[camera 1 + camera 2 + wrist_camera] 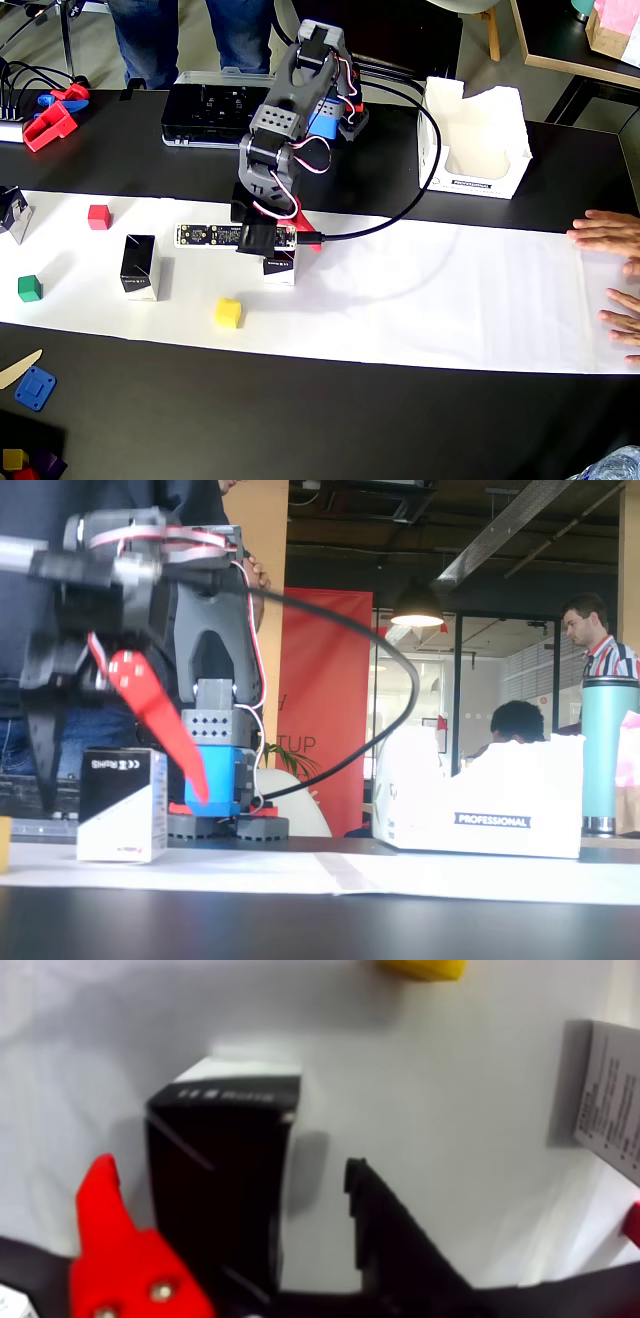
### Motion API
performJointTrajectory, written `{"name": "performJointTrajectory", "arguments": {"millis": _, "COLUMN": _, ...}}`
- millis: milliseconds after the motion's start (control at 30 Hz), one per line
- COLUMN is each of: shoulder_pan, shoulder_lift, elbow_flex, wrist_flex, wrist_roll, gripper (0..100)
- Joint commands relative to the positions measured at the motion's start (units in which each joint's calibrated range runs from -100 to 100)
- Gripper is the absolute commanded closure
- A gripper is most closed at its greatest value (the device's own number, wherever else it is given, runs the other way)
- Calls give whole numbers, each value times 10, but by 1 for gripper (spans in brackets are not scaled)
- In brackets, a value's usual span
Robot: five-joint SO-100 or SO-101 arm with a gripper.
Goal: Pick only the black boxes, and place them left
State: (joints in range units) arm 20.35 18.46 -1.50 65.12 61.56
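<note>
Gripper: spread wide, red finger and black finger on either side of a box, nothing clamped.
Box: upright on the white paper, right under the arm in the overhead view.
Other boxes: one stands left of it; another at the paper's far left edge.
Cubes: yellow, red and green, all apart from the boxes.

Black boxes white-sided; cubes red, green, yellow; paper strip white.
</note>
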Motion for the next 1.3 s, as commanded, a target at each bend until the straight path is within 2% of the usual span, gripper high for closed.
{"name": "performJointTrajectory", "arguments": {"millis": 0, "shoulder_pan": -6, "shoulder_lift": -17, "elbow_flex": 64, "wrist_flex": -95, "wrist_roll": -4, "gripper": 59}}
{"name": "performJointTrajectory", "arguments": {"millis": 100, "shoulder_pan": -14, "shoulder_lift": -17, "elbow_flex": 104, "wrist_flex": -95, "wrist_roll": -5, "gripper": 80}}
{"name": "performJointTrajectory", "arguments": {"millis": 200, "shoulder_pan": -24, "shoulder_lift": -22, "elbow_flex": 121, "wrist_flex": -93, "wrist_roll": -6, "gripper": 92}}
{"name": "performJointTrajectory", "arguments": {"millis": 333, "shoulder_pan": -63, "shoulder_lift": -25, "elbow_flex": 115, "wrist_flex": -90, "wrist_roll": -69, "gripper": 92}}
{"name": "performJointTrajectory", "arguments": {"millis": 433, "shoulder_pan": -93, "shoulder_lift": -33, "elbow_flex": 111, "wrist_flex": -72, "wrist_roll": -86, "gripper": 93}}
{"name": "performJointTrajectory", "arguments": {"millis": 633, "shoulder_pan": -158, "shoulder_lift": -134, "elbow_flex": 78, "wrist_flex": 106, "wrist_roll": -94, "gripper": 93}}
{"name": "performJointTrajectory", "arguments": {"millis": 1100, "shoulder_pan": -431, "shoulder_lift": -307, "elbow_flex": -5, "wrist_flex": 257, "wrist_roll": -277, "gripper": 93}}
{"name": "performJointTrajectory", "arguments": {"millis": 1267, "shoulder_pan": -536, "shoulder_lift": -322, "elbow_flex": -53, "wrist_flex": 268, "wrist_roll": -342, "gripper": 93}}
